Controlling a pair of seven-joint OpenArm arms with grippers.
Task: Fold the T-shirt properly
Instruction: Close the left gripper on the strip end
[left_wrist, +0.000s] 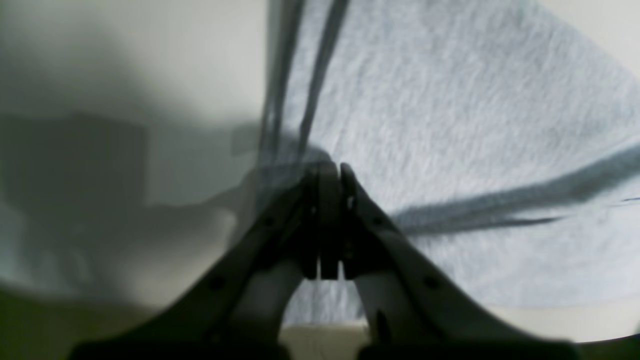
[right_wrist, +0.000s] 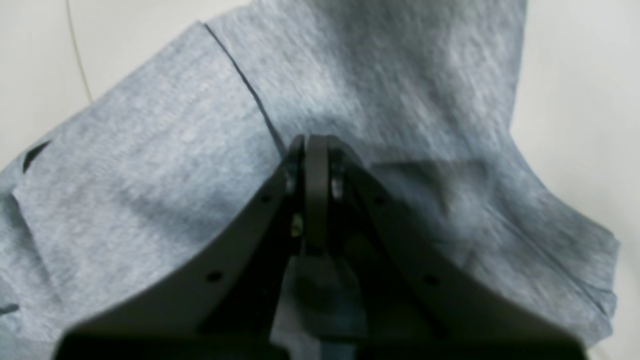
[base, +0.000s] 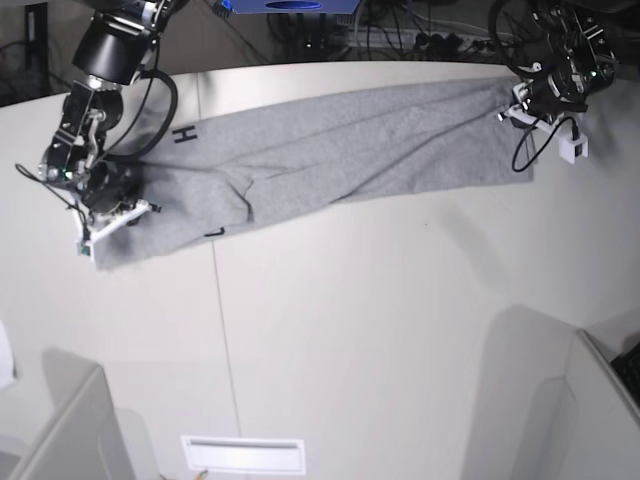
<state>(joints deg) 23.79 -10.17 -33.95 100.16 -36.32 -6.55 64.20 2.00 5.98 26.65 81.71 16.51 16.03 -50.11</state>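
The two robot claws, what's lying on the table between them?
In the base view, only the T-shirt stretches from the right gripper to the left gripper, both with jaws shut on its ends.

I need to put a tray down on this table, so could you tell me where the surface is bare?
The broad white tabletop in front of the T-shirt is bare, down to the slotted plate at the near edge. The far strip is crowded: the shirt stretches between the left gripper and right gripper.

Matt heathered knit cloth T-shirt (base: 330, 150) on smooth matt white table (base: 400, 330)
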